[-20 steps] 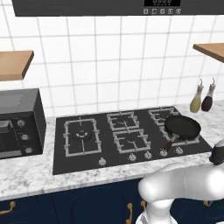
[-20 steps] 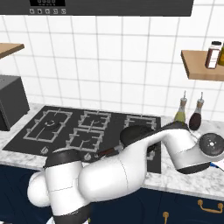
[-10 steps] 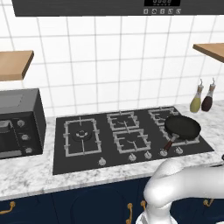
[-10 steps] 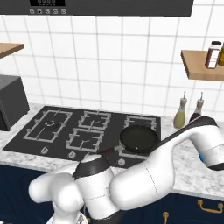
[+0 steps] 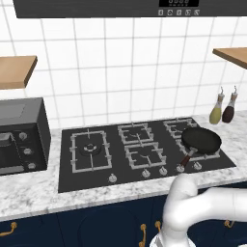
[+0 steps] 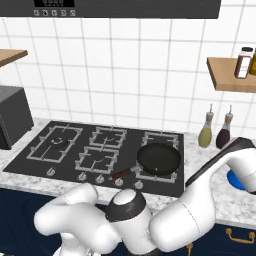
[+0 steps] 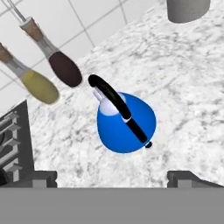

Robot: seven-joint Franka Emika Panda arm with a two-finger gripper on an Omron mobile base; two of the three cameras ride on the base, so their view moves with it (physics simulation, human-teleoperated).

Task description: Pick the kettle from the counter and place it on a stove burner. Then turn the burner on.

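Arm: you are seeing it reaching far to the right from its base, the white forearm sweeping low over the right end of the bench (image 6: 215,200) in the right base view, its hand looking down at a slant, towards the tiled wall.

Pincer (image 7: 112,179): its two dark fingertips (image 7: 37,178) are standing wide apart at the bottom of the hand view, gripping nothing; both are hovering above the marble, clear of every item.

Kettle (image 7: 124,124): bright blue, dome-shaped, sitting upright on the bench directly ahead of the pincer and centred between the fingertips' lines. Its black handle (image 7: 118,109) is arching across the top on a diagonal. In the right base view a blue edge of it (image 6: 235,179) is peeking out just under the forearm.

Two bottles: one olive-yellow (image 7: 37,85), one dark brown (image 7: 61,65), standing beyond the kettle, to the left in the hand view, against the tiled wall.

Grey cylinder (image 7: 188,8): standing further off, up and right in the hand view.

Stove (image 5: 144,149): lying off to the pincer's left side, a black frying pan (image 5: 200,141) sitting on its nearest grate.

Largest burner (image 5: 90,148): lying at the stove's far end, well apart from the pincer.
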